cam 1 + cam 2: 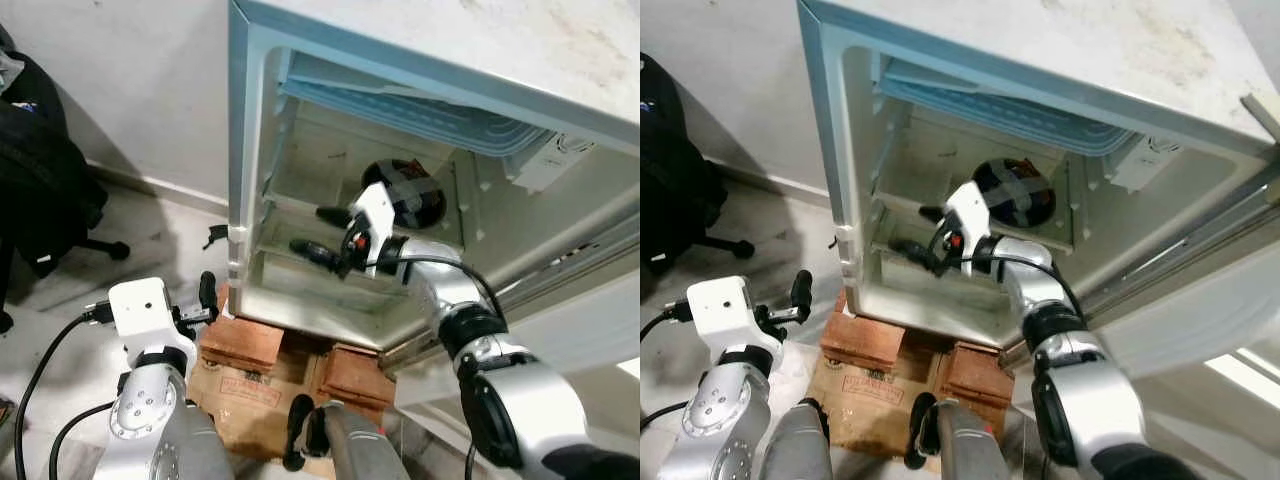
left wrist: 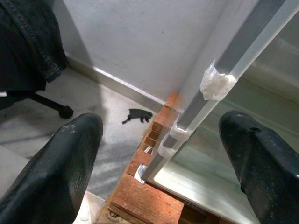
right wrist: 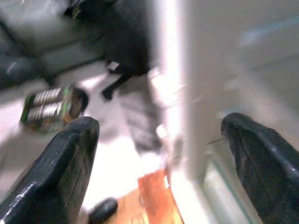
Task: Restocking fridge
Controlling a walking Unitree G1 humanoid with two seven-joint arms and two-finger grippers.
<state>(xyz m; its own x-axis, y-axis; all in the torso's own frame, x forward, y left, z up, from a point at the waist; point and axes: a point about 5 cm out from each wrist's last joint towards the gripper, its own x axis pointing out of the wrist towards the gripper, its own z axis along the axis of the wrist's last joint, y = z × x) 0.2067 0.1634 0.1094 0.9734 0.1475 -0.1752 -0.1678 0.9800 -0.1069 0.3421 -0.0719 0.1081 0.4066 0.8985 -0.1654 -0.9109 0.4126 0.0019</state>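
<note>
1. right gripper: both black fingers spread wide apart, nothing between them. it sits inside the fridge, fingertips aimed toward the fridge's left wall, over the lower shelf.
2. right wrist view is motion-blurred: two fingers far apart, pale fridge frame between them, a green pack lying on the floor beyond.
3. right arm reaches in from the lower right, silver, with a black cable looping along the forearm.
4. dark round object sits at the back of the fridge on the upper shelf, just behind the right wrist. can't tell what it is. not touched by the fingers.
5. left gripper: fingers released, parted wide and empty. it hovers outside the fridge, low by the front-left corner.
6. left wrist view: fingers straddle the fridge's front edge, which carries white tape patches. apart from it, no contact.
7. fridge stands open on red bricks; a cardboard box lies on the floor in front of them.
8. small black scrap on the floor by the wall.
9. black office chair with dark clothing draped on it stands well to the left.
</note>
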